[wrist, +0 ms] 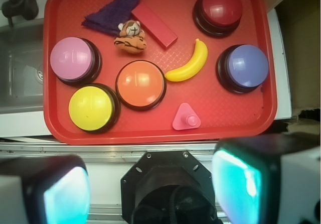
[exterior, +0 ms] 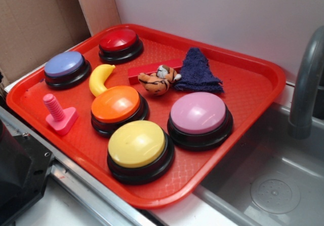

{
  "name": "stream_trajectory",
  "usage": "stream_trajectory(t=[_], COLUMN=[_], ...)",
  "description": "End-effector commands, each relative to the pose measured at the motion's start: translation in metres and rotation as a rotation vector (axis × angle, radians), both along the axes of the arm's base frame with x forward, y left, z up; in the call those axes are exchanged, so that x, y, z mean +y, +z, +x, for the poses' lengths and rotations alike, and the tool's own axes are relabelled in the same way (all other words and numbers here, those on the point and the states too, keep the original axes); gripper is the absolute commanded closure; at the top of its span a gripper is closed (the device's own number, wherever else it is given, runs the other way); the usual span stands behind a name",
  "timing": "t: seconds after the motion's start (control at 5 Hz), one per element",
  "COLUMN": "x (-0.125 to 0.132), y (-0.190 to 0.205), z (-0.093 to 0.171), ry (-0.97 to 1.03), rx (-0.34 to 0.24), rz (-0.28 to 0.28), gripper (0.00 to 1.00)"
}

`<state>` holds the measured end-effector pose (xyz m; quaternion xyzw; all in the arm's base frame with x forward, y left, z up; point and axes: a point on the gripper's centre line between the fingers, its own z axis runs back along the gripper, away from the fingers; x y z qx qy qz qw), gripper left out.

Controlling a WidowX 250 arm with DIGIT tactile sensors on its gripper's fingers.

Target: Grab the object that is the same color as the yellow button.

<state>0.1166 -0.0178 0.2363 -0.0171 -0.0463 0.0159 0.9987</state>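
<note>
Tray, red plastic, one, set beside a steel sink. Dome buttons, five, are counted on it: one yellow button, one orange, one pink, one purple, one red. Toy banana, yellow, one, is laid just beside the orange button, between it and the purple one. Pink bolt, one. Tiger toy, one, touching a dark blue cloth, one. Red block, one. Gripper, one, is seen in the wrist view with fingers spread wide, nothing held; the banana is well apart from it, beyond the tray's near rim, slightly right of centre.
</note>
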Motion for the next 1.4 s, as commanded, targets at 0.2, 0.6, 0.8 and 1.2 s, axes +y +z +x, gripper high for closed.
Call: stream_trajectory(t=[0.2,0.6,0.8,1.2], x=[0.015,0.047,0.063,0.081], y=[-0.008,-0.037,-0.057,-0.099], z=[0.003,0.017,0.027,0.049], ry=[0.102,0.402,0.570,0.797], rx=[-0.028,-0.034,-0.041,-0.072], rz=[-0.032,-0.050,-0.033,-0.039], gripper=[0.00,0.00,0.00,0.00])
